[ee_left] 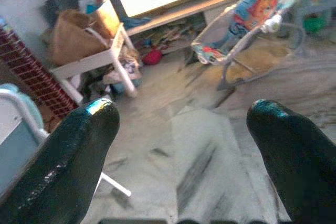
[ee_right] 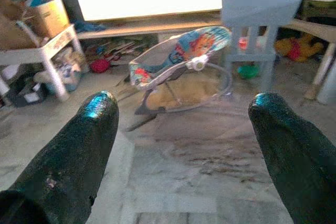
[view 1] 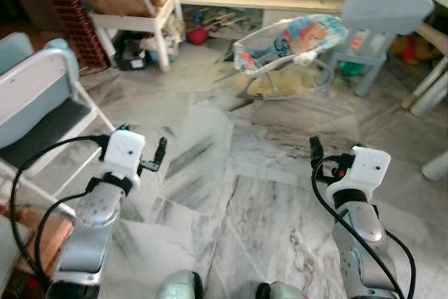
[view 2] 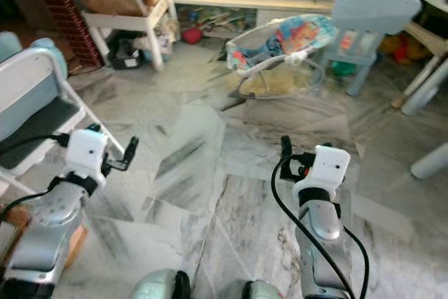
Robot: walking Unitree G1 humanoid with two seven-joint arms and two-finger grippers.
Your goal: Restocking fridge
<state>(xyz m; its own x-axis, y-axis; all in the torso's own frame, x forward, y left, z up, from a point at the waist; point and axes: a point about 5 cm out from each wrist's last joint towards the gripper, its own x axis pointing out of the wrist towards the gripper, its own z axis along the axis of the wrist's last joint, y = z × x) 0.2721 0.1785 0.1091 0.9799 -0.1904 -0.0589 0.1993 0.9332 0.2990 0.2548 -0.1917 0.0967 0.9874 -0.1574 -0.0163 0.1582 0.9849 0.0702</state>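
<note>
My left gripper point(ee_left: 184, 114) is held out at waist height over the marble floor point(view 1: 231, 173), open, with nothing between its fingers. My right gripper point(ee_right: 184, 103) is held out the same way on the other side, also open and holding nothing. In the head view the left gripper point(view 1: 158, 155) and right gripper point(view 1: 317, 153) both point forward into a living room. A baby bouncer point(view 1: 290, 43) with a colourful seat stands straight ahead on the floor.
A white and blue folding chair point(view 1: 42, 110) stands close on my left. A white side table point(view 1: 136, 22) with bags is at the back left. A pale blue child's chair point(view 1: 381, 15) stands at the back right, with white furniture legs point(view 1: 434, 166) beyond it.
</note>
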